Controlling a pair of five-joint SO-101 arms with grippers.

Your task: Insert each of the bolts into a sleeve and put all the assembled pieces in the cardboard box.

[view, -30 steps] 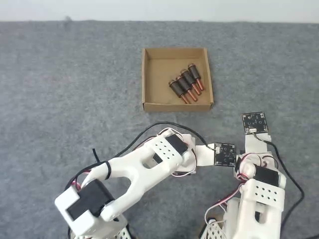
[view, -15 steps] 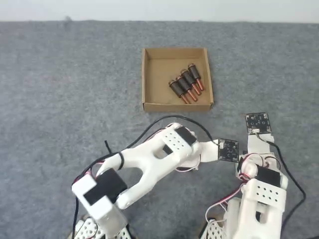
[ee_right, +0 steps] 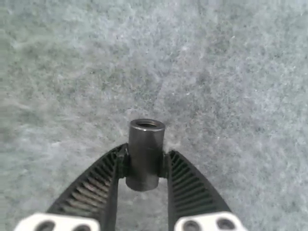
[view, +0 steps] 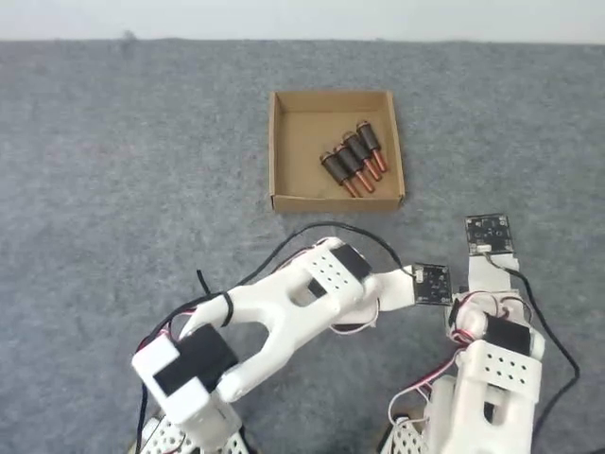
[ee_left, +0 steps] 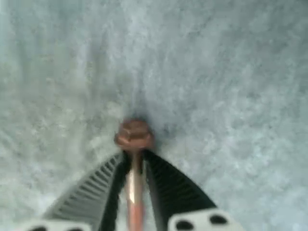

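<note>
In the left wrist view my left gripper (ee_left: pixel 134 155) is shut on a copper bolt (ee_left: pixel 134 135), whose hex head pokes out past the fingertips just above the grey carpet. My right gripper (ee_right: pixel 144 153) is shut on a black sleeve (ee_right: pixel 146 144), held with its open bore facing out over the carpet. From above, the left arm (view: pixel 312 293) stretches across to the right arm (view: pixel 487 359), and their wrists sit close together below the cardboard box (view: pixel 274 151). Several assembled pieces (view: pixel 354 161) lie side by side in the box's right half.
Grey carpet (view: pixel 123 170) covers the whole table. A black cable (view: pixel 284 251) loops over the left arm. A pale wall strip (view: pixel 302 19) runs along the far edge.
The left arm has swung to the right and slightly toward the box, bringing its wrist closer to the right arm's wrist. The right arm has barely moved.
</note>
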